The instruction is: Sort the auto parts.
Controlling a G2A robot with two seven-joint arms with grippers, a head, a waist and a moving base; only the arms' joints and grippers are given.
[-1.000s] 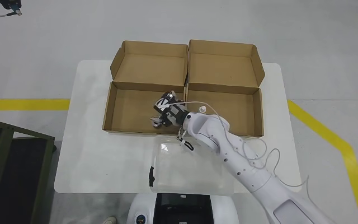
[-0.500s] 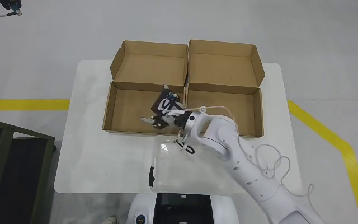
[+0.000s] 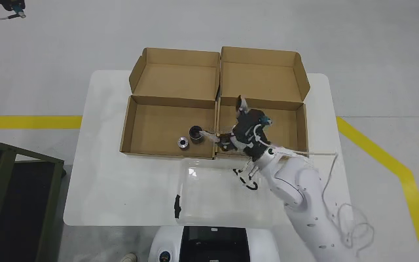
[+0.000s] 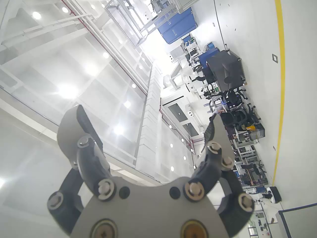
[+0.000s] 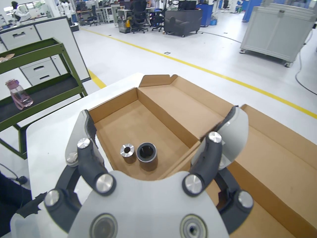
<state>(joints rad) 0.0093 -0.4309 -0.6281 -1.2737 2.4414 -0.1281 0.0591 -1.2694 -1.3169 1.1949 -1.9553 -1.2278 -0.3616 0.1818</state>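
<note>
Nearest the robot: clear bin on the table, just in front of both cartons. Change: 1 s ago the R gripper was down inside the left carton at its right end. Half a sec ago it was still there w/ fingers spreading. Now it's pulled out sideways and hangs over the right carton, just past the shared wall. Left behind in the left carton, by its right end: silver bushing and dark ring, upright, side by side, prob. not touching. Reads as a drop-off done, arm free for next pick. R fingers wide apart, holding nothing, wrist angled back toward the two parts. L gripper aims up at the ceiling, also spread, nothing in it.
</note>
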